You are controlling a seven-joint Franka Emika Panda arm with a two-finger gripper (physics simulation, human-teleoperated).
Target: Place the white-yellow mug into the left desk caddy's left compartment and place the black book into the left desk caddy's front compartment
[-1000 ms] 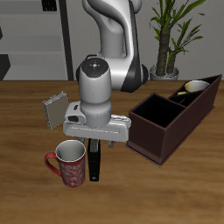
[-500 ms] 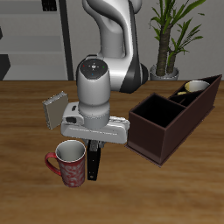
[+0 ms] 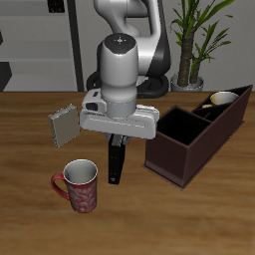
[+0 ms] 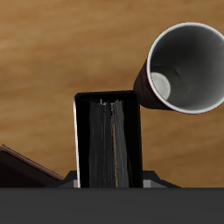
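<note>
Black book hangs on edge from the gripper, pinched between its fingers and clear of the table; wrist view shows the book's page edge straight below. White-yellow mug already sits in the caddy's far end compartment, so judged done. Left to do: carry the book sideways to the caddy's near open compartment and lower it in. Red mug stands just beside the book, grey booklet behind.
</note>
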